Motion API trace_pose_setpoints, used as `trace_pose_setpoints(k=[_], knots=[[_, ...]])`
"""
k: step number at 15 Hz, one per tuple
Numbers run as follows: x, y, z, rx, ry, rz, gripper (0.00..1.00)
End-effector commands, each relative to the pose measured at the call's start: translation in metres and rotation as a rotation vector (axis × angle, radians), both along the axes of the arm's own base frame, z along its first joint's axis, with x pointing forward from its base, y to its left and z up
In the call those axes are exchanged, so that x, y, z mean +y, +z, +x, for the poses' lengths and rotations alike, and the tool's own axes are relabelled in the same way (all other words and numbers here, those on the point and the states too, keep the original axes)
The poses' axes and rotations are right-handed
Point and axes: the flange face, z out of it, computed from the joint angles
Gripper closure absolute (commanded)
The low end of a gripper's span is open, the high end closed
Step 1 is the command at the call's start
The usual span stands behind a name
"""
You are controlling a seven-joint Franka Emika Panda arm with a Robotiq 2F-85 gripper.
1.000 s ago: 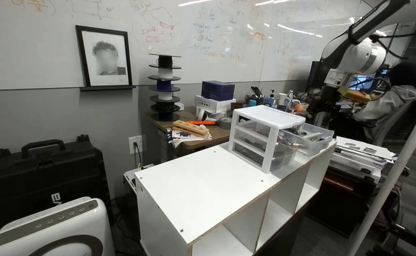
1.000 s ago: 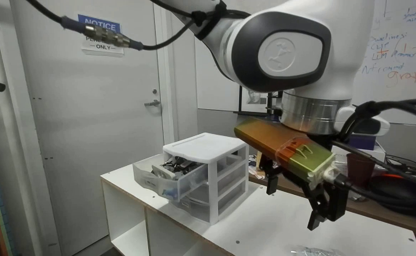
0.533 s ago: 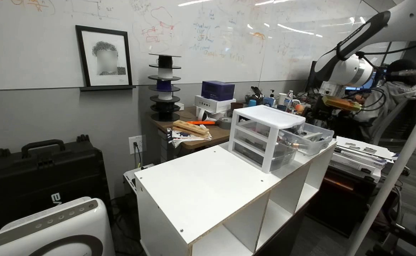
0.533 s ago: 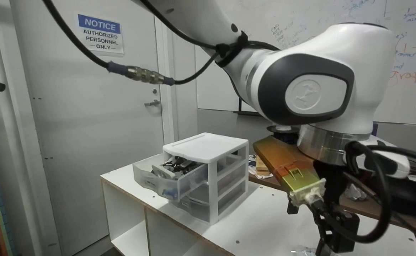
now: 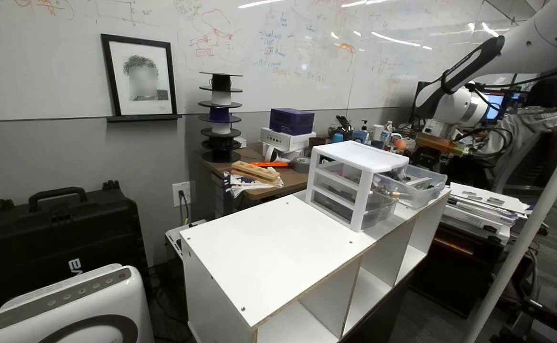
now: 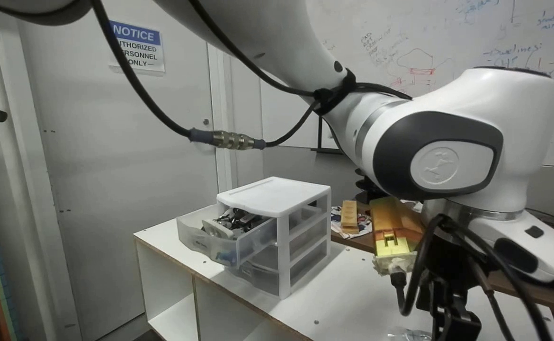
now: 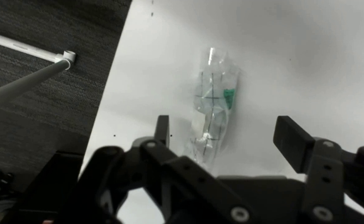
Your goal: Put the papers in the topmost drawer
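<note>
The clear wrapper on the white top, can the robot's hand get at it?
Probably yes: in the wrist view the open gripper faces the clear wrapper, and no object shows in between, though the distance is hard to judge.

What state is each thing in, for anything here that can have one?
Gripper: open, holding nothing
Top drawer: pulled out, not empty
Lower drawers: further in than the top one
Plastic bag: crumpled, lying down, seal unclear
Door: shut
Black case: shut
Screen: lit
Whiteboard: written on
</note>
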Motion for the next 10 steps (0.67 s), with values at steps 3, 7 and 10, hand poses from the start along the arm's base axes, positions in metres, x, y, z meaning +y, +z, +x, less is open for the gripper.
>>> trace_pose_setpoints(k=[3,7,10], knots=[[-0.0103,-0.0028,0.017,-0.024,-0.28,0.001,0.62],[-0.0107,-0.0057,0.0146,0.009,-0.347,0.012,0.85],[-0.0058,-0.0011,0.0128,0.016,-0.34,0.042,0.95]])
